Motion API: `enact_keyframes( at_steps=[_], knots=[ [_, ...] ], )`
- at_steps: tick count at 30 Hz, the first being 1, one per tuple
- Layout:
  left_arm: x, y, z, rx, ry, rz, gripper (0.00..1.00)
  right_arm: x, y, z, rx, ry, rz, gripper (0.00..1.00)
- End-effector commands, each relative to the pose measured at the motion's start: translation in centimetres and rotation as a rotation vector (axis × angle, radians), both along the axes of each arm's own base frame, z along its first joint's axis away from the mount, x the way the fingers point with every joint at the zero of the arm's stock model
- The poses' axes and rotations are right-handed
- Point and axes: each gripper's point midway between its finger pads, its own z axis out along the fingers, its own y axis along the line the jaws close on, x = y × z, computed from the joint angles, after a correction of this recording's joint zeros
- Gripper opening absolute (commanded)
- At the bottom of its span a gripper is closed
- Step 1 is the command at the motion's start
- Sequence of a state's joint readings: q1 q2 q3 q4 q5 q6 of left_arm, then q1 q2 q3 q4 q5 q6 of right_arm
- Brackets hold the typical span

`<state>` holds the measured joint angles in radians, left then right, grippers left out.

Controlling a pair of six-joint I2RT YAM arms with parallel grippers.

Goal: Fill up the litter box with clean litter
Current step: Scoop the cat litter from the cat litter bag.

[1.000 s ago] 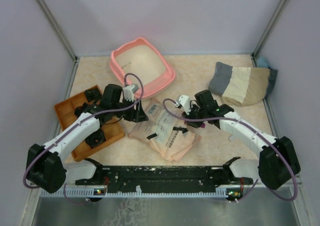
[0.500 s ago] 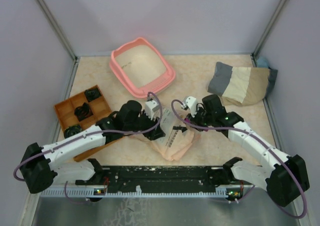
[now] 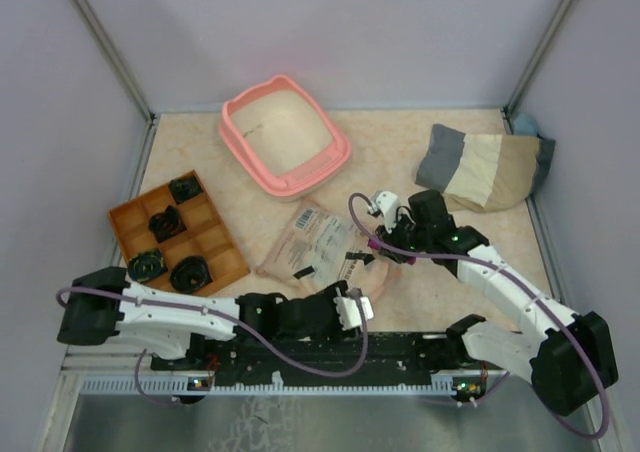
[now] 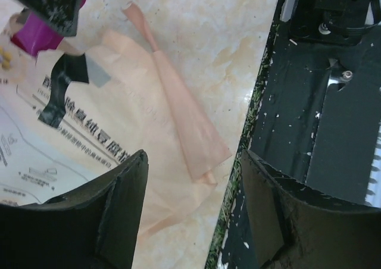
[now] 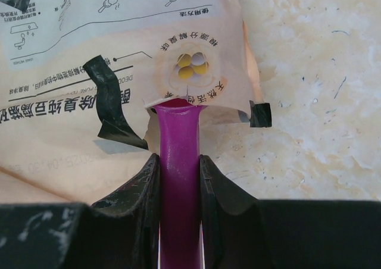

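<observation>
The salmon-pink litter box (image 3: 285,137) stands at the back of the table, apart from both arms. No clean litter shows in it; the clean litter is hidden. A beige printed paper bag (image 3: 318,247) lies flat mid-table. My right gripper (image 3: 384,244) (image 5: 180,162) is shut on the handle of a magenta scoop (image 5: 178,138), whose head goes under the bag's torn mouth (image 5: 190,102). My left gripper (image 3: 352,304) (image 4: 193,162) is open, low over the bag's near folded corner (image 4: 190,132) by the black base rail, holding nothing.
An orange compartmented tray (image 3: 135,222) with black parts sits at the left. A grey and beige cloth bag (image 3: 485,167) lies at the back right. The black base rail (image 3: 320,352) (image 4: 333,114) runs along the near edge. Black tape strips (image 5: 110,108) are on the bag.
My left arm has swung from the bag's far-left side, near the orange tray, down to the near edge by the bag's front corner. The right gripper has barely moved, keeping the scoop at the bag.
</observation>
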<state>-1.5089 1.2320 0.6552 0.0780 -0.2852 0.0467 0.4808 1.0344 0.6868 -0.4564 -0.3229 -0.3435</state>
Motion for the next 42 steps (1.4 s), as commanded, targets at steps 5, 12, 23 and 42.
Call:
enact_keyframes(
  at_steps=[5, 12, 23, 42],
  knots=[
    [1.1, -3.3, 0.1, 0.124, -0.320, 0.082, 0.72, 1.9, 1.2, 3.4, 0.108, -0.110, 0.000, 0.00],
    [2.8, -3.2, -1.4, 0.200, -0.448, 0.167, 0.73, 1.9, 1.8, 3.8, 0.147, -0.109, 0.006, 0.00],
    [4.8, -2.0, -2.3, 0.256, -0.551, 0.296, 0.08, 2.2, 2.8, 3.6, 0.168, -0.081, 0.041, 0.00],
    [9.3, 3.6, 1.6, 0.103, -0.439, 0.496, 0.00, 1.5, 1.7, 2.5, 0.133, -0.078, 0.024, 0.00]
  ],
)
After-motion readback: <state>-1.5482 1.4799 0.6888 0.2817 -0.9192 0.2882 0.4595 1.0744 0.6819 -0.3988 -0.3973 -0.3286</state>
